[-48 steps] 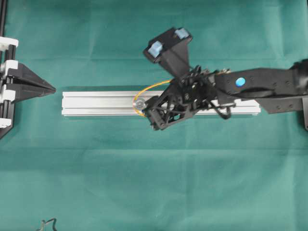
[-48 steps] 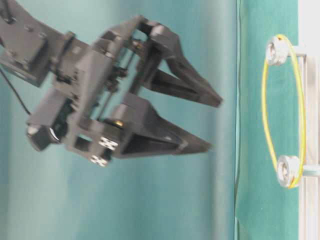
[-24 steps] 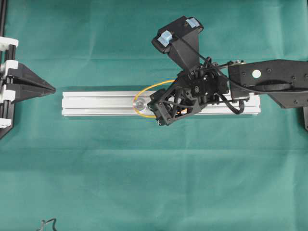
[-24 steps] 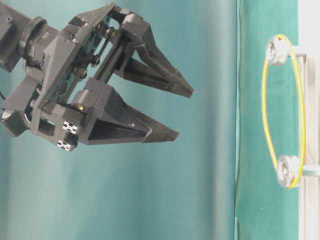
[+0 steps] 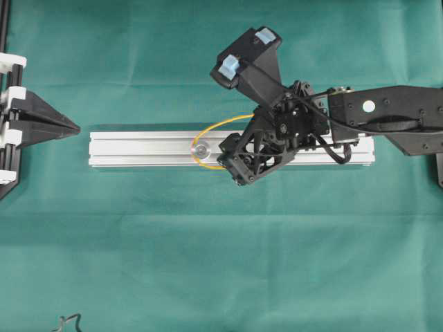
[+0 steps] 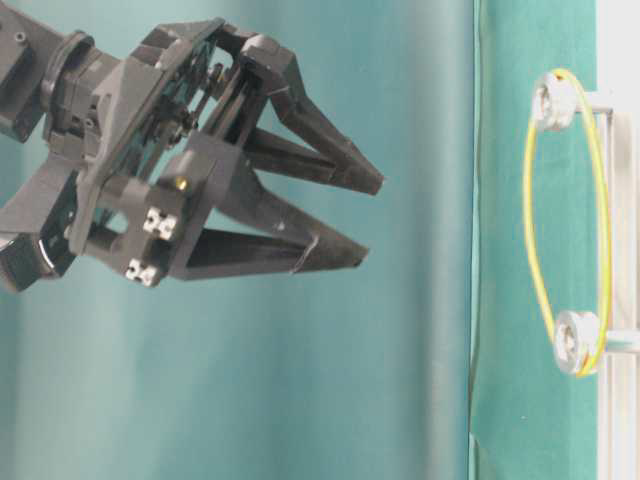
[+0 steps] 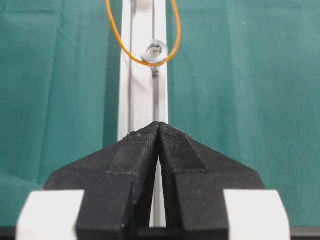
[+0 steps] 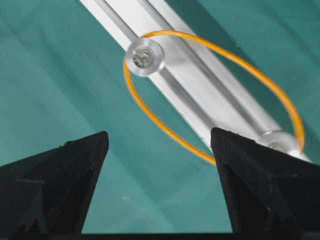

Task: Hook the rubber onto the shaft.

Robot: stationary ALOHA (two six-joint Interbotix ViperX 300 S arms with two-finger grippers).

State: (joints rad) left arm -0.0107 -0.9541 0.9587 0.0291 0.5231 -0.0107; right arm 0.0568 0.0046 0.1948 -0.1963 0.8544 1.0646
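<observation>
An aluminium rail point(image 5: 138, 149) lies lengthwise across a green cloth point(image 5: 221, 263) that covers the table. The orange rubber band point(image 5: 208, 131) is stretched into a long oval around two round silver shafts standing on the rail; in the overhead view only the left-hand shaft point(image 5: 201, 148) shows, since the right arm's wrist covers the other. The table-level view shows both of them, the upper shaft point(image 6: 553, 100) and the lower shaft point(image 6: 577, 343), with the band point(image 6: 530, 230) looped around each and bowing out to the side between them. The right gripper point(image 5: 239, 169) hangs above the rail, over the right-hand part of the loop, with its wrist camera mount point(image 5: 246, 59) sticking out toward the far edge of the cloth. Seen from table level, the right gripper point(image 6: 365, 220) is well clear of the band and rail, its two black fingers point(image 6: 330, 165) spread apart with nothing between them; the right wrist view confirms this, the fingers point(image 8: 55, 175) framing the bottom corners with the band point(image 8: 165, 130) and one shaft point(image 8: 144, 57) lying in the open gap below, while the right finger partly hides the second shaft point(image 8: 277, 142). The left gripper point(image 5: 69, 127) rests at the left edge of the cloth, its tips just short of the rail's end and pointing along it. In its own wrist view the left gripper point(image 7: 159, 127) has its fingers pressed together, empty, with the rail point(image 7: 142, 100) running away beneath them toward the near shaft point(image 7: 155, 50) and the band's end point(image 7: 130, 50) curving round it.
</observation>
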